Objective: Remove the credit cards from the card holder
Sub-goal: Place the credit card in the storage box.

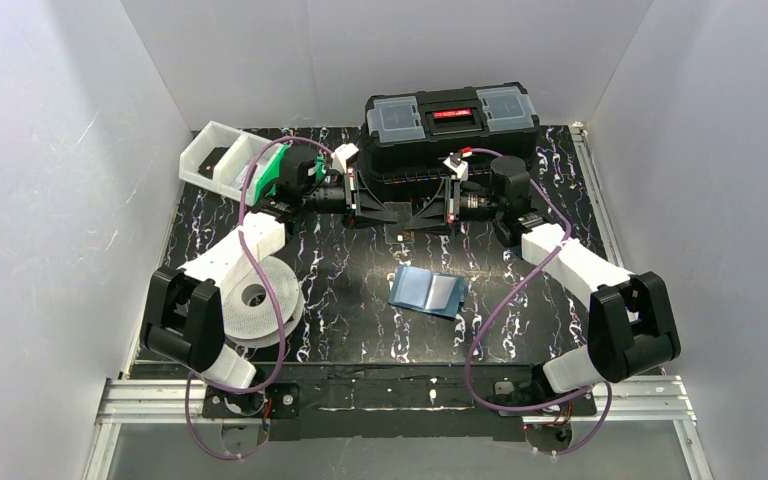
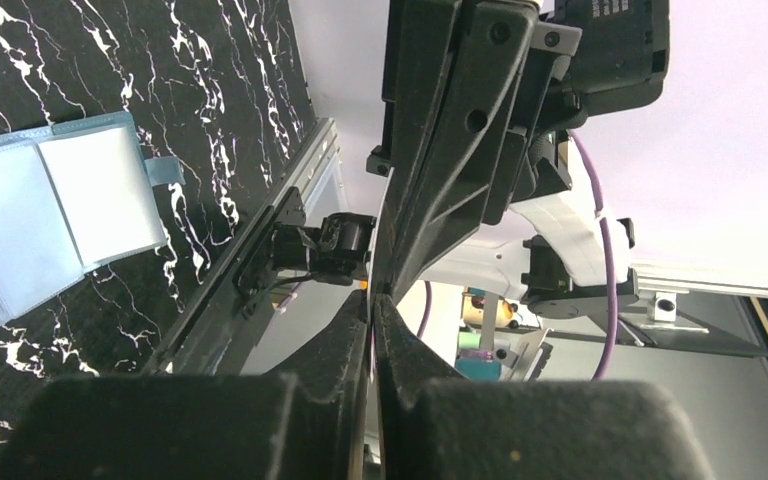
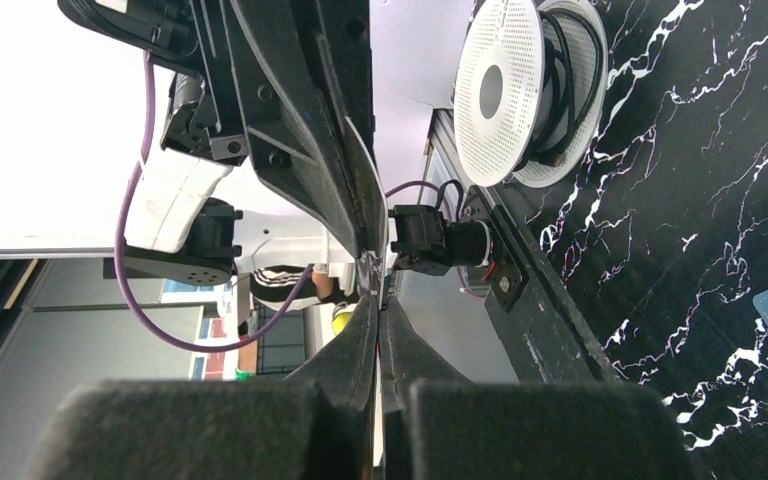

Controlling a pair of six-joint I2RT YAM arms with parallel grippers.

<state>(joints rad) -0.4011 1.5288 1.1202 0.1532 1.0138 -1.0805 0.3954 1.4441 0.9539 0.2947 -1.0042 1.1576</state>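
The holder (image 1: 428, 292) lies open at mid-table, well apart from both arms. In front of the toolbox (image 1: 450, 122), the left gripper (image 2: 373, 320) and right gripper (image 3: 378, 320) meet tip to tip in the air. Both are pinched shut on what looks like a card (image 2: 372, 345), edge-on. This seems a handover. Next, one gripper should let go, and the other should set the card down.

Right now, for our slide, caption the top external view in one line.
Left gripper and right gripper, both shut, meet beyond the open blue card holder.
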